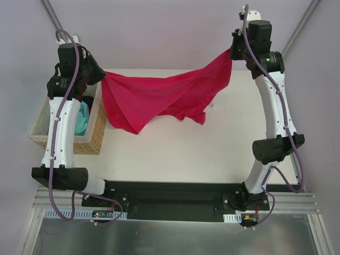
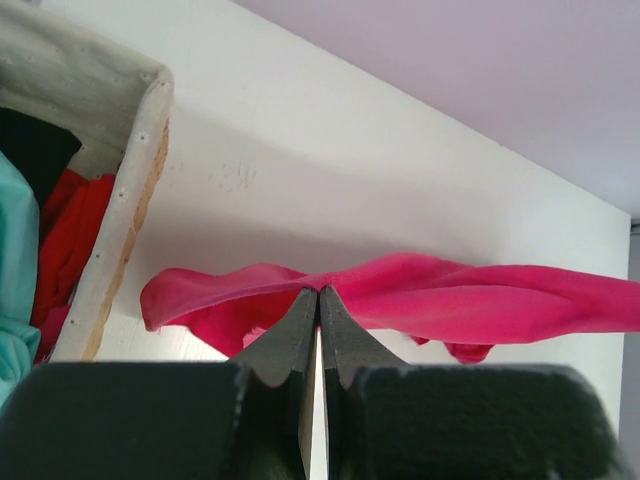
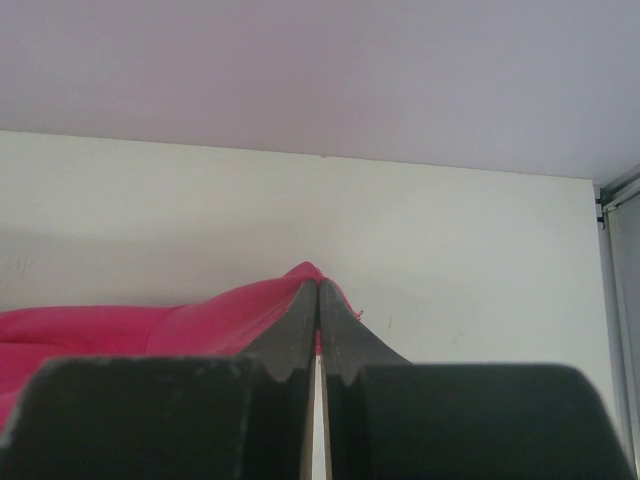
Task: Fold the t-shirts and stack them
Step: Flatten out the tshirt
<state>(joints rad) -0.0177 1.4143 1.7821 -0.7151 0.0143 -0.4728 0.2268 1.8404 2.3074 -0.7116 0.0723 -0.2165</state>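
The left gripper (image 2: 318, 296) is clamped on one edge of the crimson t-shirt (image 1: 159, 101), and the right gripper (image 3: 318, 290) is clamped on the opposite edge. The shirt is stretched between them over the far half of the table (image 1: 186, 154), its middle sagging. Most clearly in the left wrist view is the inside of the basket (image 2: 130, 200) at the left shown: a teal t-shirt (image 2: 12, 260), a black t-shirt (image 2: 35, 145) and red cloth (image 2: 75, 230). From above it is mostly hidden by the left arm (image 1: 61, 127).
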